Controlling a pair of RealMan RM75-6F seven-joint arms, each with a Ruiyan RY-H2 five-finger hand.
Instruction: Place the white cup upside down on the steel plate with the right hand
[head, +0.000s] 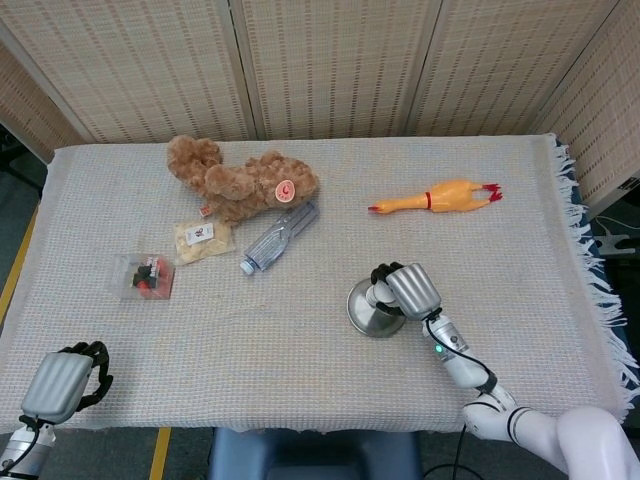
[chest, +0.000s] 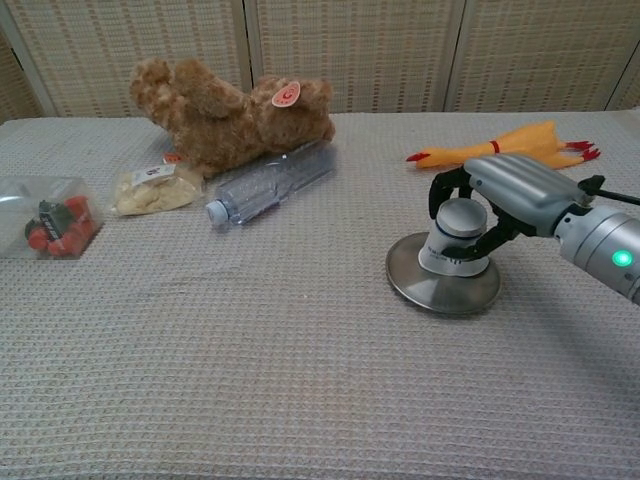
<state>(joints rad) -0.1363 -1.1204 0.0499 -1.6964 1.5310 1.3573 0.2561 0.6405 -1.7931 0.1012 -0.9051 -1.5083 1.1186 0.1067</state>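
Note:
The white cup (chest: 456, 238) stands upside down on the steel plate (chest: 430, 285), toward the plate's right half. My right hand (chest: 505, 195) grips the cup from the right side, its dark fingers wrapped around it. In the head view the same right hand (head: 410, 289) covers most of the cup, and the steel plate (head: 366, 310) shows to its left. My left hand (head: 62, 382) rests at the near left corner of the table, fingers curled in, holding nothing.
A brown teddy bear (head: 240, 178), a clear plastic bottle (head: 280, 236), a snack bag (head: 202, 239) and a clear box of red items (head: 146, 277) lie at the left. A yellow rubber chicken (head: 440, 197) lies at the back right. The tablecloth's fringed edge (head: 592, 260) runs down the right.

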